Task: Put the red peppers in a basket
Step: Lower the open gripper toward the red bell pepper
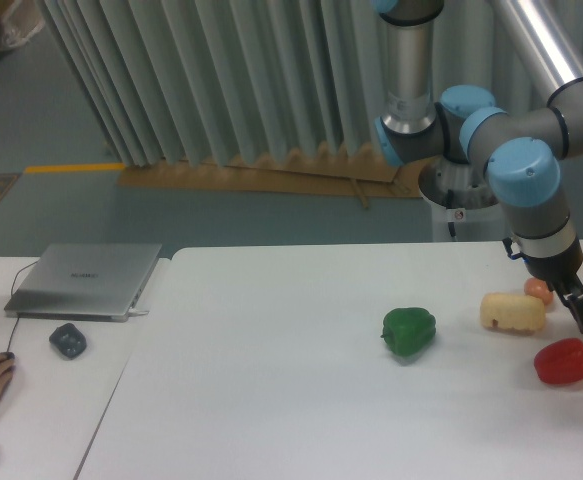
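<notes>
We see the red pepper lying on the white counter near its right edge, stem toward 3 o'clock, with our hand hanging just above it at about 1 o'clock and apart from it; we cannot tell whether its fingers are parted or together. At the pepper's 10 o'clock lies a pale yellow block with a small orange-pink fruit just behind it, and the green pepper sits well off at 9 o'clock.
</notes>
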